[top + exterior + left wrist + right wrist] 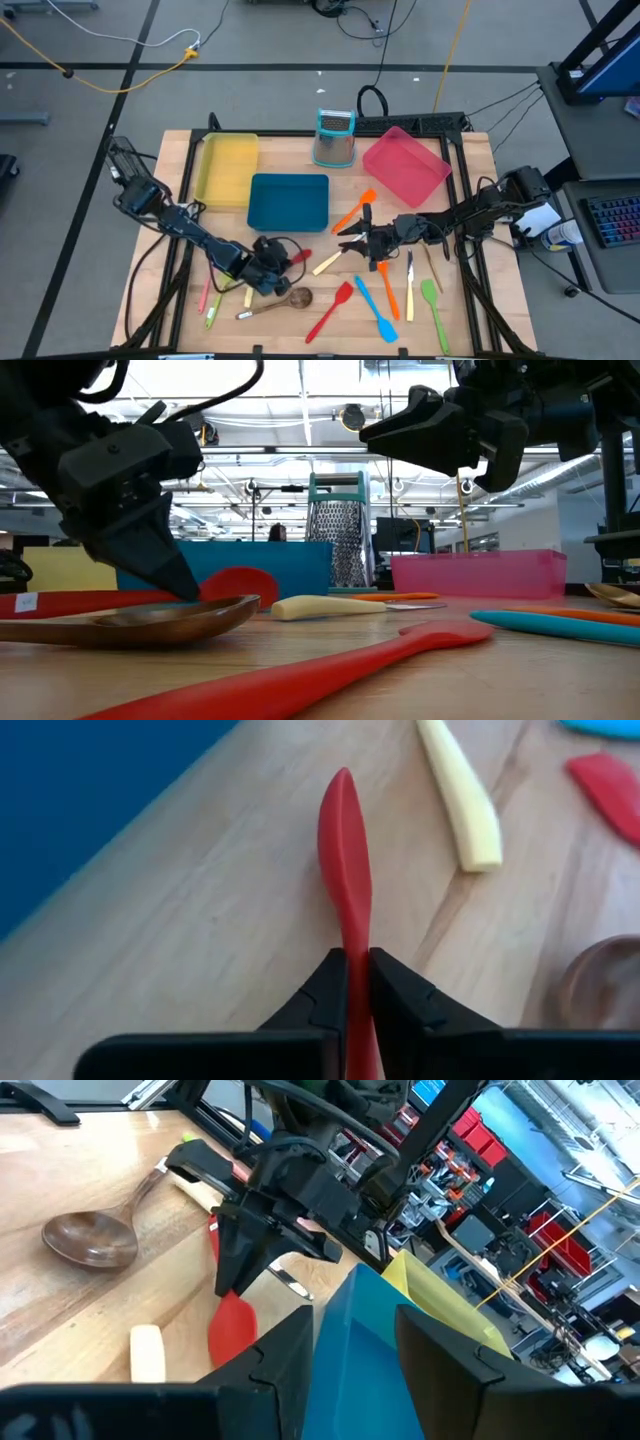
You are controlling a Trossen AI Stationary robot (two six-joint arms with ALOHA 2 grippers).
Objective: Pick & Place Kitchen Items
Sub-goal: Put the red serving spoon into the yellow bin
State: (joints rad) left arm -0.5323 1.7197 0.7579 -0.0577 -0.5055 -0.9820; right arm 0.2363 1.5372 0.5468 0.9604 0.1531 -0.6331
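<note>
My left gripper [275, 272] is near the table's front left and is shut on a red spoon [298, 257]. The spoon's bowl [343, 830] stands on edge beyond the fingers. It also shows in the low view [240, 582], behind a wooden spoon [150, 622] that lies flat on the table. My right gripper [352, 238] is open and empty. It hovers above the table's middle, near a cream knife handle [328, 262] and an orange spatula [352, 212]. In the right wrist view its open fingers [280, 1355] frame the blue tray. My left gripper pinches the red spoon's handle [357, 975], just behind the bowl, between its two fingers. The fingers [180, 582] come from above, pointing down. The spoon is turned on its edge, low over the wood. I cannot tell whether it touches the table.
A yellow tray [226, 165], a blue tray [288, 200], a pink tray [405, 165] and a metal grater [335, 137] stand at the back. A red spatula [330, 310], a blue spatula [378, 310], an orange spatula [388, 290] and a green spoon [433, 305] lie near the front edge.
</note>
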